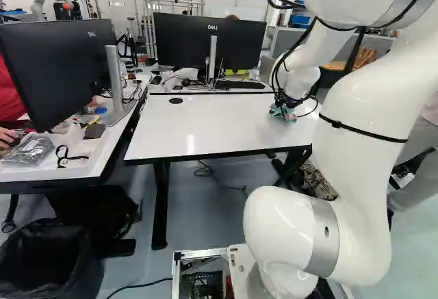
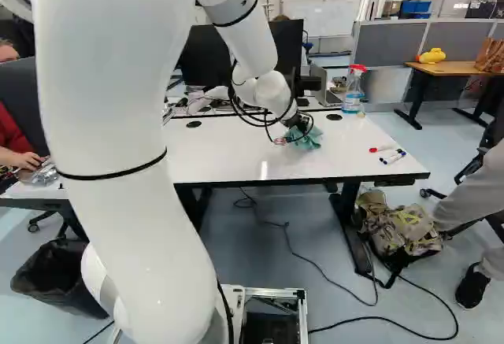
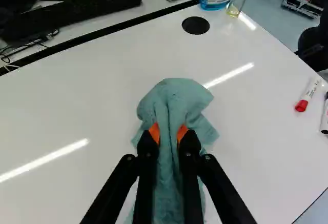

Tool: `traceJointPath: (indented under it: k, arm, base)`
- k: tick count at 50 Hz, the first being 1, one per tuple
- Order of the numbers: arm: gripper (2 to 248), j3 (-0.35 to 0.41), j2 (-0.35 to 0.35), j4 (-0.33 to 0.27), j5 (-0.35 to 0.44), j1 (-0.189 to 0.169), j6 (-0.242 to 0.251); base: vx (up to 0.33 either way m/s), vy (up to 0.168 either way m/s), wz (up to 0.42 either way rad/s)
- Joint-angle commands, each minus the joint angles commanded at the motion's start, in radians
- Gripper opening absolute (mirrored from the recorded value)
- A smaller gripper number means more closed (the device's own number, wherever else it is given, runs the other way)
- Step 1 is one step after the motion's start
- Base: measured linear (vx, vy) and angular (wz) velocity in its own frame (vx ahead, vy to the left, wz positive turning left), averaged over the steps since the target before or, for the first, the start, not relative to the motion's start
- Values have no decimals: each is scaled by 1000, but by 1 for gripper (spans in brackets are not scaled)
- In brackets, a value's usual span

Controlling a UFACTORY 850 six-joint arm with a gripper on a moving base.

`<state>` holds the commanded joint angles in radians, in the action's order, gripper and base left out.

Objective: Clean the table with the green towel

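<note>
Over the glossy white counter (image 1: 205,131), the arm (image 1: 373,121) rises thick and rounded from its joint at the foot of the left base view, bends high up, and sends its forearm forward and down, so that the hand (image 2: 302,126) hangs low near the far side of the surface. Black straps ring the smooth white links, and dark cables loop loosely around the wrist. Seen from the wrist, the hand (image 3: 168,133) stands partly closed, its two slim black fingers apart by just the thickness of the bunched green towel (image 3: 177,101), which both orange pads (image 3: 155,133) press from opposite sides. Soft and matte, the cloth gathers into upright folds between them, puffs into a rounded lobe ahead of the fingertips, and spreads in limp, creased corners against the counter. Its dull weave contrasts with the hard sheen of the top, where narrow streaks of light shine. Ahead of it, a flat black disc (image 3: 196,25) is set into the surface, near a clear spray bottle (image 2: 353,92) with blue liquid. Off to the right in the right base view lies a slim, cylindrical red-capped marker (image 3: 307,97).
</note>
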<state>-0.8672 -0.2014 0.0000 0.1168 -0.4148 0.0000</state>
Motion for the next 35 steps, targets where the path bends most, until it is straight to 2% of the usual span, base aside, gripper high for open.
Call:
traceJointPath:
  k: [35]
  arm:
    - [55,154,139,0,0,81,0]
  base:
    - [0,0,0]
